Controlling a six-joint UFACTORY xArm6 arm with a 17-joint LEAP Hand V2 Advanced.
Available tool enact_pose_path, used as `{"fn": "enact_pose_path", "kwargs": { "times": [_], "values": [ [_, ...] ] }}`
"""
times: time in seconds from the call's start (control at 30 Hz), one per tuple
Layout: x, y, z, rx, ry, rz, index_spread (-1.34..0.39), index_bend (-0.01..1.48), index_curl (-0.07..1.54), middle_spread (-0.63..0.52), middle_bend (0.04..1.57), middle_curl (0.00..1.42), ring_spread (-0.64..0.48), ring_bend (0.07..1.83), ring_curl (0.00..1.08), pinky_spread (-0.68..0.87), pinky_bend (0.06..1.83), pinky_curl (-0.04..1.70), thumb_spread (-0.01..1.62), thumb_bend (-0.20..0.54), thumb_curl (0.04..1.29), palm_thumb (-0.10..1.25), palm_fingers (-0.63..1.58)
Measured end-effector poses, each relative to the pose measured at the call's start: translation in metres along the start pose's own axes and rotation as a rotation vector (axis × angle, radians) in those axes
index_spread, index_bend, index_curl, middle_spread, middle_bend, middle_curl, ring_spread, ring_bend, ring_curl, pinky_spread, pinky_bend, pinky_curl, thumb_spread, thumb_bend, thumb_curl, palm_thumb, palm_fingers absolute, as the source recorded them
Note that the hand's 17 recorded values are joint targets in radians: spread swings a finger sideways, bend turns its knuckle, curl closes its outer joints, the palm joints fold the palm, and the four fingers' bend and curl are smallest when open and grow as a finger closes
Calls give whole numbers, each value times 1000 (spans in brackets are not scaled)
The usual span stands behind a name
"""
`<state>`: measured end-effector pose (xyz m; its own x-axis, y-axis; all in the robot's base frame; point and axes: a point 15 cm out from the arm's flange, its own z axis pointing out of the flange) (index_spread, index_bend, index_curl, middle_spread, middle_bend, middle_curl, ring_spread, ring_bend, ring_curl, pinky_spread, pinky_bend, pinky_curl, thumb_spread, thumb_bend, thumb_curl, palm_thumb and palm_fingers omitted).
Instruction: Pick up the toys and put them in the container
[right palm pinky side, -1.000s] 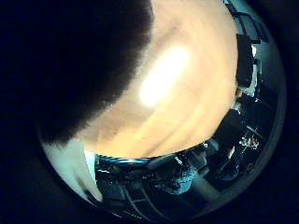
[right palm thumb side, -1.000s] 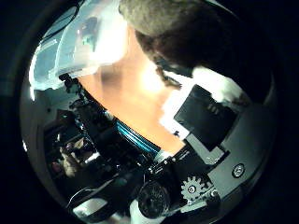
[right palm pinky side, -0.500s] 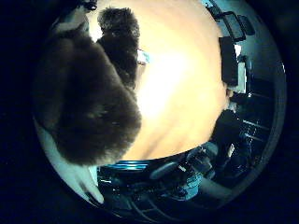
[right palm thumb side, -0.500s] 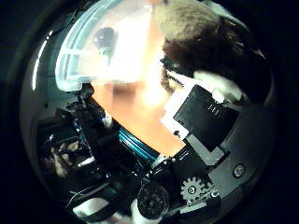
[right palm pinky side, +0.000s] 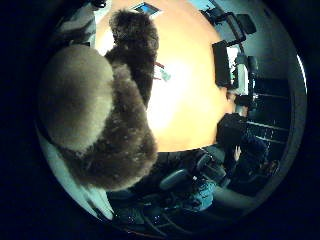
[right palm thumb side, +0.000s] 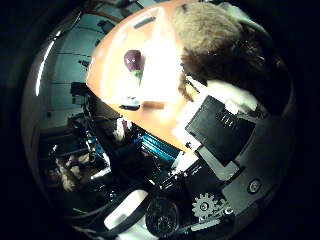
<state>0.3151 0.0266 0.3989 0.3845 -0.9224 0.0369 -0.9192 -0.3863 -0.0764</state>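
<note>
Toy: a brown plush (right palm pinky side: 107, 130) with a paler tan muzzle, filling much of the little finger side view, so it sits close against the palm.
Toy, other side: the same fur shows in the thumb side view, tan above and dark brown below, right up against the fingers.
Hand (right palm thumb side: 225, 145): white and black parts with a small gear showing in the thumb side view.
Fingers (right palm thumb side: 232, 97): a white tip lies against the dark fur of the plush, curled in on it; the plush is clasped between fingers and palm.
Plush height: it hangs clear of the table, with bare table surface seen past it on both sides.
Table (right palm pinky side: 195, 95): orange top, brightly lit in the middle, lying beyond the fingers and the plush.
Second toy: a purple eggplant (right palm thumb side: 133, 62) lies on the table, well apart from the fingers and the plush.
Container (right palm thumb side: 150, 75): a clear one seems to sit around the eggplant, but its walls are washed out by glare and I cannot tell its outline for sure.
Past the table edge: dark chairs (right palm pinky side: 175, 177) and clutter on the floor.
</note>
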Motion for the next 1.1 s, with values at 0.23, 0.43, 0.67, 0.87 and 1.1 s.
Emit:
{"fn": "enact_pose_path", "kwargs": {
  "times": [0.23,0.43,0.67,0.87,1.1],
  "values": [
    [-26,-25,-69,101,9,0,-216,1111,885,-175,1286,919,-289,1262,917,-199,1191,1036,788,-18,740,1081,1034],
    [-67,-50,-114,162,-8,-50,-216,1099,892,-175,1280,918,-294,1245,934,-206,1161,1075,772,-18,765,1073,1042],
    [-123,-72,-146,210,-41,-123,-218,1085,899,-176,1270,919,-300,1226,950,-215,1132,1109,761,-16,784,1076,1052],
    [-163,-94,-147,209,-62,-189,-219,1080,905,-177,1267,922,-306,1212,962,-222,1113,1130,747,-18,803,1063,1052],
    [-208,-117,-132,204,-79,-264,-221,1077,909,-178,1262,926,-311,1204,974,-232,1096,1157,747,-18,817,1058,1053]
  ]
}}
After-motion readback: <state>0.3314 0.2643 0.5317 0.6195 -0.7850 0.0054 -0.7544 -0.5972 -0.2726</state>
